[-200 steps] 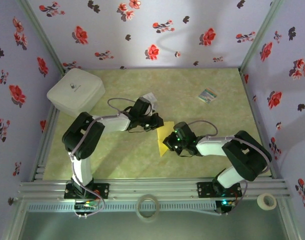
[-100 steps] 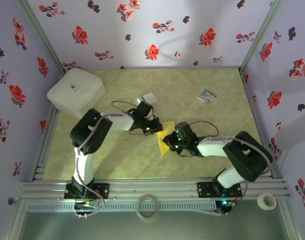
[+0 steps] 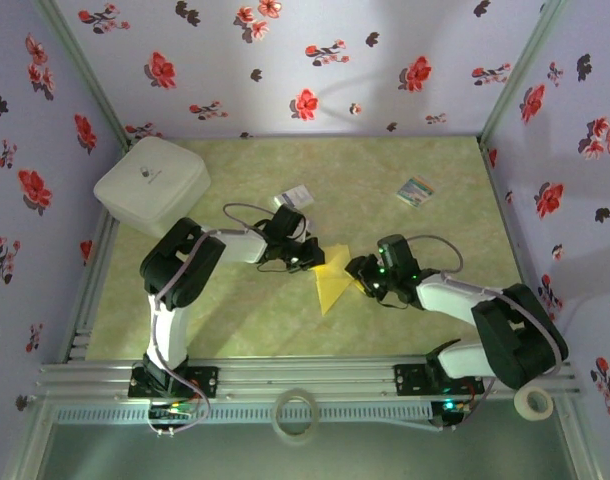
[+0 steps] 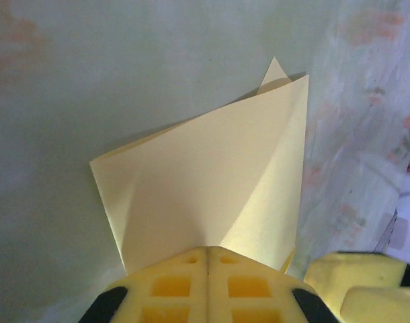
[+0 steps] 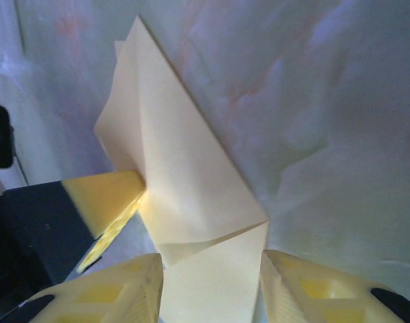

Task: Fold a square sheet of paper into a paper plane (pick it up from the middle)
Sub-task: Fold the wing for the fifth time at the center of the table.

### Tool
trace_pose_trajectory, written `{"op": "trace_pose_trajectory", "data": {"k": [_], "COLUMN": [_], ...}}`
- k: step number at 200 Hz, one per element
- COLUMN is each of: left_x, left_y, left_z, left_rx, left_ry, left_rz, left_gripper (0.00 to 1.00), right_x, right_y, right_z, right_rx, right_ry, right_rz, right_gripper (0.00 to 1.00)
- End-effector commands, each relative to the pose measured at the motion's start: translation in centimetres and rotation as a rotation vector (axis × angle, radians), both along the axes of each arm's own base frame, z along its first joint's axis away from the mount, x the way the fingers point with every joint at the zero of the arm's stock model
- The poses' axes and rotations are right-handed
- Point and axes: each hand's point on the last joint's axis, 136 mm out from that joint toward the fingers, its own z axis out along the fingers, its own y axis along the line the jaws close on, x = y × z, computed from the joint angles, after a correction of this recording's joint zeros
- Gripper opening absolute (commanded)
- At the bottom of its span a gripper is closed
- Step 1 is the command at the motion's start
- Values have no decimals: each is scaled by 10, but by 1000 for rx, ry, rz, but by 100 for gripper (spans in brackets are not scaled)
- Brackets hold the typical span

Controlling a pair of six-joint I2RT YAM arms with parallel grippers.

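From above, the folded paper (image 3: pixel 330 287) sits mid-way across the table (image 3: pixel 440 225), between the arms. Left wrist: your left hand (image 4: pixel 208 269) is clamped on its edge; grip firmly. Right wrist: your right hand (image 5: pixel 212 286) stands apart astride a corner; close squarely.

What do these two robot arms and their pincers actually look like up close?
Both the left arm and the right arm have white tube-like links between bulky black joints, standing on black bases. A thin dark cable loops near each wrist, and a small green light glows on the right arm. The fingers are yellow blocks with square grid hollows, on black mounts.
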Motion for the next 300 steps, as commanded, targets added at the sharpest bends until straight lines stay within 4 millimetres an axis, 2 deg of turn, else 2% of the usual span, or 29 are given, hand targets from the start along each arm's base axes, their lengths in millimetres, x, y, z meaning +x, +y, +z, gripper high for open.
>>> {"op": "trace_pose_trajectory", "data": {"k": [1,61,81,157,223,250,300], "left_x": [-18,-19,-18,-15,-15,-15,-14], "left_y": [11,9,10,14,14,14,13], "left_z": [-9,-6,-5,-6,-8,-7,-5], "left_rx": [32,15,13,2,0,-2,-8], "left_ry": [29,23,21,22,27,26,24], "left_rz": [-45,-50,-49,-23,-19,-17,-17], "left_gripper": [3,3,3,1,0,0,0], "right_x": [-10,-2,-5,-15,-19,-14,12], "right_y": [-1,16,15,11,5,10,23], "right_z": [-1,5,0,2,-11,-8,10], "right_rx": [-18,80,71,81,38,58,169], "right_ry": [22,20,44,62,110,88,-26], "right_rz": [98,147,144,123,111,120,92], "right_gripper": [44,42,40,42,43,43,42]}}
